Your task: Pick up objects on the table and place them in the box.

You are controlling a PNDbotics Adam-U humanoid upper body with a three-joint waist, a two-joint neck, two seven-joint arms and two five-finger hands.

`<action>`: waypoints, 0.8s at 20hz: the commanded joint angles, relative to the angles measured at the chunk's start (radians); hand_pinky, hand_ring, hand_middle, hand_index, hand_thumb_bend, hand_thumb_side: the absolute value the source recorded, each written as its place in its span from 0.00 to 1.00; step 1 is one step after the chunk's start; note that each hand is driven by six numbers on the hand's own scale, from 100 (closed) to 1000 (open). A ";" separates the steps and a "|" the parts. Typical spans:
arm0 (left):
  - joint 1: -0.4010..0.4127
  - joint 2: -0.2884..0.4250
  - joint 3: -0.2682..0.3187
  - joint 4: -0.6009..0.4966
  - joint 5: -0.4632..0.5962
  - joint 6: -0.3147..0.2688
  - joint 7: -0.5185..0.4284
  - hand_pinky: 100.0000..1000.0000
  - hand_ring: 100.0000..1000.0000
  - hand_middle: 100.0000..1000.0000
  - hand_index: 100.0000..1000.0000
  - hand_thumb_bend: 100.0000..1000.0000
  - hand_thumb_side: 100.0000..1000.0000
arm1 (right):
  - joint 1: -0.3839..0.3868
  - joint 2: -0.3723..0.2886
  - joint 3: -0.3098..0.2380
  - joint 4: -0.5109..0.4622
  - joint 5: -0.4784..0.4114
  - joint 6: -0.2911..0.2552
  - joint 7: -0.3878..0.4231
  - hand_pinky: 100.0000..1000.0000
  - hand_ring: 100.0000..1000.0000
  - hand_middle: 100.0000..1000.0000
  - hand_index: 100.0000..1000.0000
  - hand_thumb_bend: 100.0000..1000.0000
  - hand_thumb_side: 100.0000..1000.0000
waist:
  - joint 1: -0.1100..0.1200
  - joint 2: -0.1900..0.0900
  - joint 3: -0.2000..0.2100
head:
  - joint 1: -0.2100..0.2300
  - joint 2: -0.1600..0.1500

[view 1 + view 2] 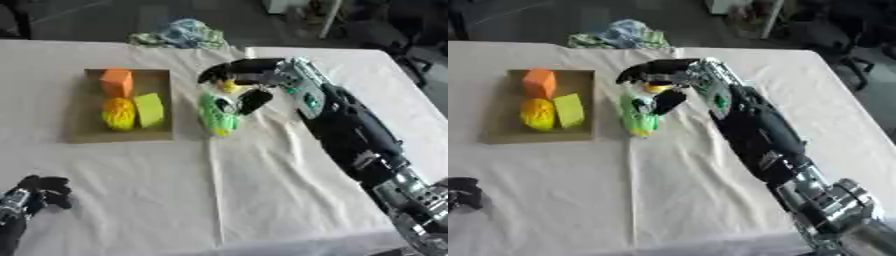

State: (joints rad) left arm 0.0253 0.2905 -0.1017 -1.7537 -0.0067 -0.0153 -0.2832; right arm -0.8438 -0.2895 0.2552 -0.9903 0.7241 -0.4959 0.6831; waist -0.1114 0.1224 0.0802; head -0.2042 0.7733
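Soft, even light fills both views, the white table [262, 200] looks bright, shadows are faint, and everything is blurry.

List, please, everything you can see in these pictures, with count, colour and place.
box: one, brown, shallow, on the table's left half.
orange block: one, orange, far end of the box.
yellow round thing: one, yellow-orange, in the box, near left.
yellow-green block: one, in the box, beside the round thing.
green toy: one, bright green, on the cloth right of the box.
small yellow thing: one, under the right hand.
bundle: one, blue-green, far table edge.
tablecloth: one, white.
right hand: black, over the green toy.
left hand: black, lower left corner.
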 commanded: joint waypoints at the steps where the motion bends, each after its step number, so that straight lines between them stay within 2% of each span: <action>1: 0.001 0.015 0.006 -0.008 -0.007 0.002 0.003 0.78 0.48 0.53 0.69 0.00 1.00 | -0.017 -0.026 0.001 0.006 0.011 -0.083 0.116 0.85 0.94 1.00 1.00 0.00 0.45 | -0.009 -0.029 0.000 | 0.001 -0.003; 5: 0.000 0.014 0.006 -0.008 -0.007 0.001 0.003 0.78 0.48 0.53 0.69 0.00 1.00 | -0.017 -0.018 -0.004 0.018 0.043 -0.087 0.103 0.85 0.94 1.00 1.00 0.00 0.45 | -0.009 -0.029 0.000 | 0.001 -0.003; 6: 0.000 0.014 0.006 -0.008 -0.007 0.002 0.003 0.78 0.48 0.53 0.69 0.00 1.00 | -0.018 -0.018 -0.006 0.021 0.047 -0.088 0.100 0.88 1.00 1.00 1.00 0.00 0.51 | -0.008 -0.029 0.000 | 0.000 -0.003; 8: 0.000 0.014 0.006 -0.008 -0.006 0.002 0.003 0.78 0.48 0.53 0.69 0.00 1.00 | -0.026 -0.009 -0.025 0.044 0.068 -0.070 0.090 0.89 1.00 1.00 1.00 0.01 0.54 | -0.009 -0.029 0.003 | -0.003 -0.003; 12: 0.000 0.014 0.006 -0.008 -0.007 0.002 0.002 0.78 0.48 0.53 0.69 0.00 1.00 | -0.031 0.012 -0.018 0.054 0.128 -0.026 0.073 0.90 1.00 1.00 1.00 0.05 0.58 | -0.010 -0.028 0.007 | -0.004 -0.003; 16: 0.000 0.013 0.006 -0.008 -0.007 0.002 0.002 0.78 0.48 0.53 0.69 0.00 1.00 | -0.026 0.029 -0.018 0.069 0.193 -0.028 0.053 0.90 1.00 1.00 1.00 0.08 0.61 | -0.010 -0.029 0.009 | -0.006 -0.003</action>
State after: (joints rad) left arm 0.0258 0.2905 -0.1017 -1.7537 -0.0084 -0.0151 -0.2830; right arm -0.8540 -0.2502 0.2409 -0.9234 0.8928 -0.4808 0.6982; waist -0.1133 0.1200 0.0882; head -0.2060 0.7733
